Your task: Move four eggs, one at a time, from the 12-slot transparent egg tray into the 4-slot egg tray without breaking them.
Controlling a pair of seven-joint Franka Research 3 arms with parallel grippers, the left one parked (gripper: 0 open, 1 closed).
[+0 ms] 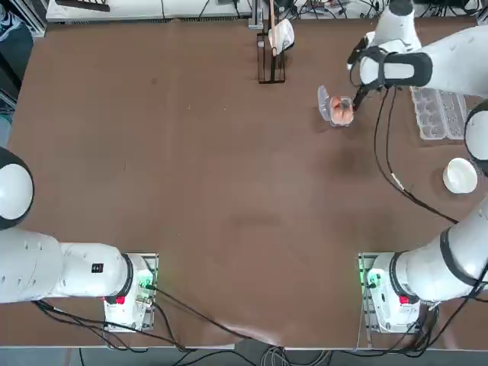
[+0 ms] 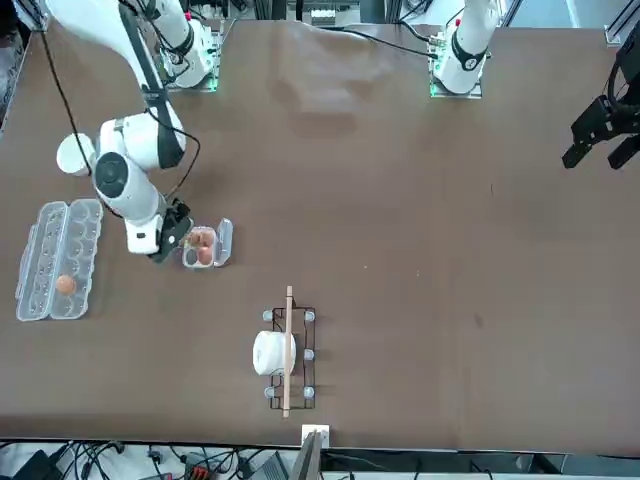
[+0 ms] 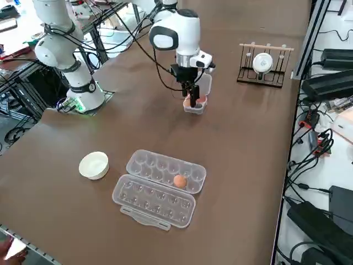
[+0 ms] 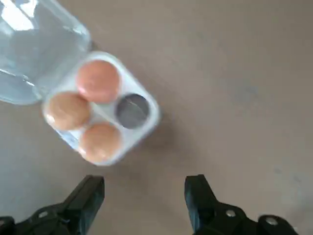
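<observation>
The right arm's pincer (image 4: 144, 193) hangs released and empty just beside the 4-slot egg tray (image 4: 146, 117) at the far right of the bench (image 1: 229, 191), which now holds three eggs (image 4: 98, 81) with one cup bare. The last egg (image 3: 180, 181) sits alone in the 12-slot transparent egg tray (image 3: 138, 193), well apart toward the right edge. It looks light, smooth and brittle, so I would take it gently across its widest part from above, squeezing only enough to stop slipping.

Clear glossy plastic 4-slot egg tray (image 4: 142, 125)
</observation>
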